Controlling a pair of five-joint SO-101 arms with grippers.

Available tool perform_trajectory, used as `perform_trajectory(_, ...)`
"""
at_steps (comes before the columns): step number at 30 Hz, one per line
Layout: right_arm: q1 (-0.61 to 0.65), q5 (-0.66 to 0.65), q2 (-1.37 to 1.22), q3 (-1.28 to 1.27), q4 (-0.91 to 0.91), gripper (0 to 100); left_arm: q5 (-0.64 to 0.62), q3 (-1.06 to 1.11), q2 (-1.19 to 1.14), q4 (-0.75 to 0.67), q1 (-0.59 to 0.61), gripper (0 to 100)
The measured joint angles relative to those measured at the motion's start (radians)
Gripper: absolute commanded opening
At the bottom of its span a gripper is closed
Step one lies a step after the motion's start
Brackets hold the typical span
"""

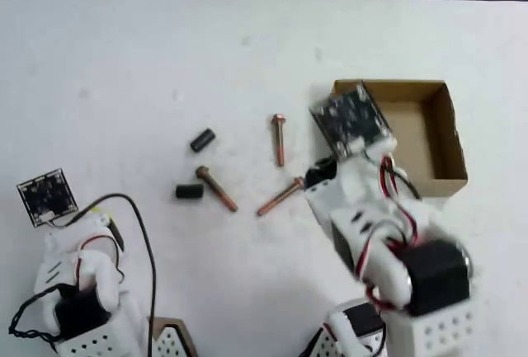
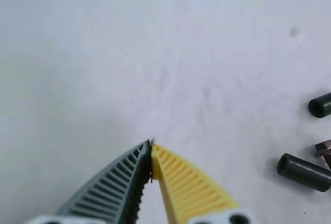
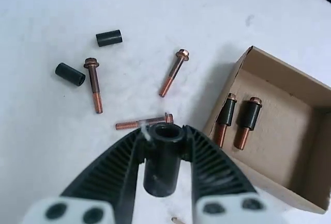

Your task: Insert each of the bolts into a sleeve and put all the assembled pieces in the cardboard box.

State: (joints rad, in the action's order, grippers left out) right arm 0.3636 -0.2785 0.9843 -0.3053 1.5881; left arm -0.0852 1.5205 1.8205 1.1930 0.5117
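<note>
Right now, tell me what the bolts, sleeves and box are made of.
Bolts: metal, seemingly copper-plated, going by the reddish sheen and flanged heads.
Sleeves: black matte tubes, likely plastic or rubber; the look leaves it open.
Box: plain brown cardboard, matte, with folded walls.

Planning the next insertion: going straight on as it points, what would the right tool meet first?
Likely the bolt lying crosswise just past the sleeve held in the right tool, though depth is unclear.

The edge of the left wrist view cuts off one black sleeve (image 2: 321, 105) and most of a bolt (image 2: 325, 149).
</note>
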Motion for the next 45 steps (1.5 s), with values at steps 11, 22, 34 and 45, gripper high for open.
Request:
perform_trajectory(11,0.003,0.000,0.443,-0.608,-0.417,1.7,0.000,0.000,0.000,0.000,0.000,2)
perform_trajectory(22,0.003,-0.002,0.683,-1.115,-0.821,1.7,0.000,0.000,0.000,0.000,0.000,2)
perform_trajectory(34,0.002,-0.002,0.703,-1.129,-0.885,1.7,0.000,0.000,0.000,0.000,0.000,2)
perform_trajectory(45,0.003,-0.002,0.703,-1.275,-1.188,1.7,0.000,0.000,0.000,0.000,0.000,2)
